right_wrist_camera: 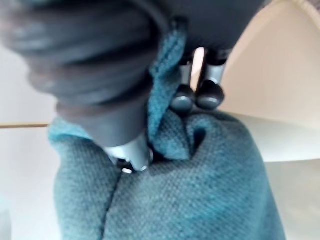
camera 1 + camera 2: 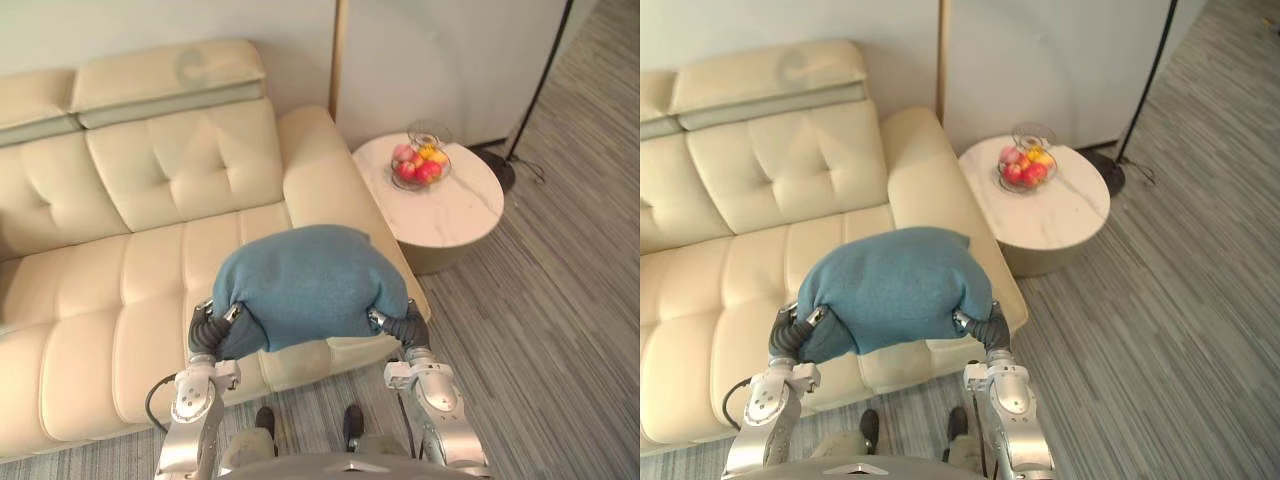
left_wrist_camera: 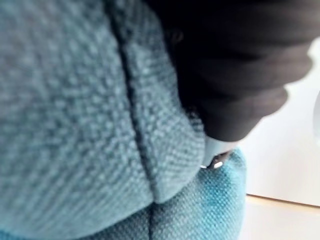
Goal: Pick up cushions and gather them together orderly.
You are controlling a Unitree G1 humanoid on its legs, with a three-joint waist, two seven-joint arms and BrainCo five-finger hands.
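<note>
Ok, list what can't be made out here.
How the left hand holds: buried in the cushion, left wrist and eye views.
The sofa seat under the cushion: covered by it, eye views.
Top of the lamp: cut off by the upper edge, eye views.
Kinds of fruit in the bowl: too small, eye views.

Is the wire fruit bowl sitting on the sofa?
No, the wire fruit bowl stands on the round white side table, beside the cream sofa.

Teal-blue woven cushion (image 2: 305, 285), plump, rounded top, seam along one edge, held over the front edge of the cream sofa (image 2: 120, 290) seat near its armrest end, lower corners between left hand (image 2: 205, 335) and right hand (image 2: 408, 328), fabric bunched in the right hand's pinch
</note>
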